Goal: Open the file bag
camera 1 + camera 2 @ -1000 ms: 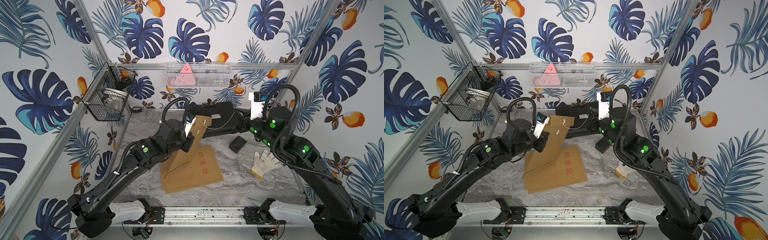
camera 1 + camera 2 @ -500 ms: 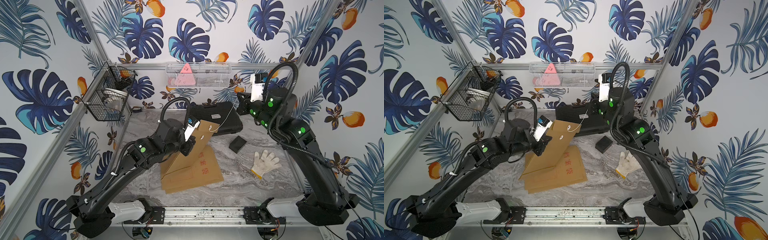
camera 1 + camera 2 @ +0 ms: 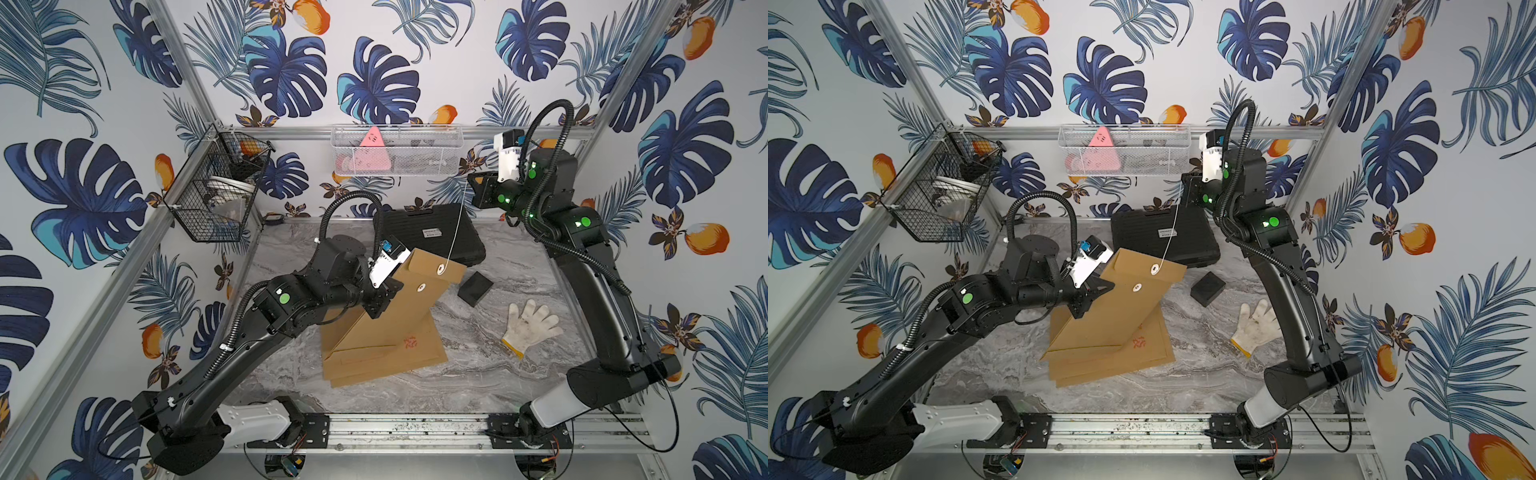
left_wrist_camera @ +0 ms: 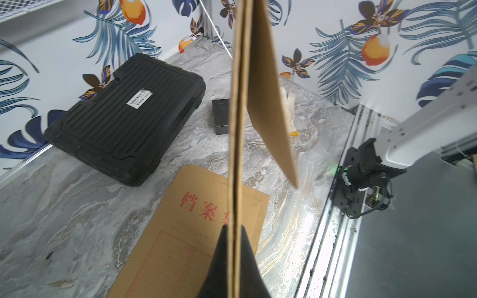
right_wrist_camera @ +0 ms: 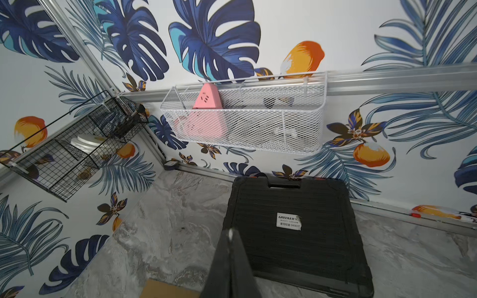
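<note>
My left gripper (image 3: 376, 306) (image 4: 234, 227) is shut on the edge of the brown paper file bag (image 3: 399, 316) (image 3: 1121, 311), which it holds up at a tilt above the table. In the left wrist view the bag's flap (image 4: 268, 103) stands away from the bag's body. A thin white string (image 3: 457, 224) (image 3: 1173, 224) runs taut from the round disc (image 3: 439, 271) on the flap up to my right gripper (image 3: 471, 185) (image 5: 230, 232). That gripper is shut on the string's end, high up near the back wall.
More brown file bags (image 3: 386, 359) lie flat under the raised one. A black tool case (image 3: 432, 237) lies at the back. A small black box (image 3: 475, 288) and a white glove (image 3: 530, 328) lie to the right. A white mesh basket (image 3: 395, 156) and a black wire basket (image 3: 216, 187) hang on the walls.
My right gripper has moved back toward the rear wall, drawing the string out long and taut. The left gripper keeps the bag raised but has shifted it toward the front right and turned it.
</note>
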{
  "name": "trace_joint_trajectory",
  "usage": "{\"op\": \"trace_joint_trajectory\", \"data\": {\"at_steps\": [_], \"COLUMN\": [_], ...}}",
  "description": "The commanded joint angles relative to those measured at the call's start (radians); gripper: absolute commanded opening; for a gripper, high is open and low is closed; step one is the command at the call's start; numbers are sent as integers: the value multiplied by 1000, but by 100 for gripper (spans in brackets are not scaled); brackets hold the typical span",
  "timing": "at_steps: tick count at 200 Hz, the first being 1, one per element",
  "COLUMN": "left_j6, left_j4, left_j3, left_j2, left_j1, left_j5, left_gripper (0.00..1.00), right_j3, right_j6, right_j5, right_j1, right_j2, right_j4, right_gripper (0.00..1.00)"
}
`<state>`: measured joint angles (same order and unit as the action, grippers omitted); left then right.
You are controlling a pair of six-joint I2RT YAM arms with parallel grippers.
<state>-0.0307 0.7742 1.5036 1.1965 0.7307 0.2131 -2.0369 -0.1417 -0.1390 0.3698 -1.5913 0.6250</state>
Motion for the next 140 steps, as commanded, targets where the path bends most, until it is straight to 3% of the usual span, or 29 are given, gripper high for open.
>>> {"op": "trace_joint_trajectory", "data": {"at_steps": [1, 28, 41, 49, 70, 91, 113, 140], "left_j6": [-5, 25, 41, 56, 102, 131, 158, 216], "left_j4": [-69, -125, -155, -179, -240, -285, -332, -410], "left_j3": [-14, -59, -84, -102, -147, -180, -204, -219], "left_j2": [-13, -40, -57, -69, -100, -112, -109, -89], "left_j1": [-1, -1, 0, -1, -2, -4, -28, -110], "left_j5": [89, 118, 133, 139, 152, 159, 180, 303], "left_gripper": [0, 0, 0, 0, 0, 0, 0, 0], "right_j3": [36, 69, 72, 68, 22, -43, -73, -15], "right_j6": [8, 18, 22, 21, -7, -51, -91, -147], "right_j5": [-86, -119, -125, -113, -77, -34, 5, -11], "right_j1": [1, -7, -9, -13, -39, -75, -119, -201], "right_j2": [-16, -49, -64, -71, -95, -121, -133, -105], "right_j4": [17, 58, 82, 95, 147, 214, 262, 249], "right_gripper": [0, 1, 8, 20, 66, 99, 100, 100]}}
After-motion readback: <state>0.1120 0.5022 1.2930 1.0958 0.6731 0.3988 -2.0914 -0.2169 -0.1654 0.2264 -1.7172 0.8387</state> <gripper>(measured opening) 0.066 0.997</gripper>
